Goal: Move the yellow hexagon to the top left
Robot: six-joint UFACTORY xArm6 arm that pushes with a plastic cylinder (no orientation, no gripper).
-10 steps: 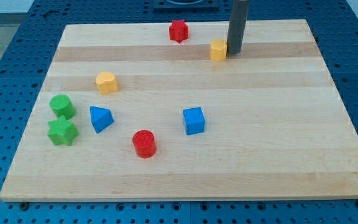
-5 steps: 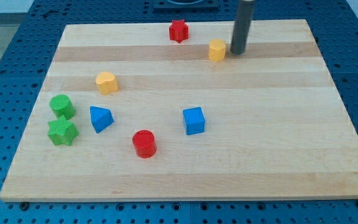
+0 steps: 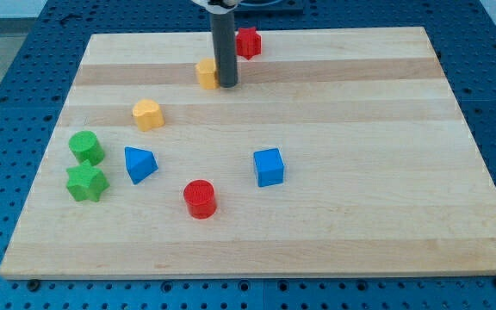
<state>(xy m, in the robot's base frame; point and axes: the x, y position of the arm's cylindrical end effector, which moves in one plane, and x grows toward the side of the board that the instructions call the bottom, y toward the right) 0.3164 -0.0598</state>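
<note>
The yellow hexagon (image 3: 206,74) sits on the wooden board (image 3: 360,172) near the view's top, left of centre. My tip (image 3: 226,84) stands right against the hexagon's right side. The rod rises straight up from there and partly covers the red star (image 3: 249,42), which lies just to its upper right.
A yellow heart-shaped block (image 3: 147,114) lies lower left of the hexagon. A green cylinder (image 3: 85,147), a green star (image 3: 86,182) and a blue triangle (image 3: 139,164) cluster at the view's left. A red cylinder (image 3: 200,199) and a blue cube (image 3: 269,167) lie near the middle.
My tip has swept left along the top of the board, and the yellow hexagon has slid left with it, from right of the red star to its lower left.
</note>
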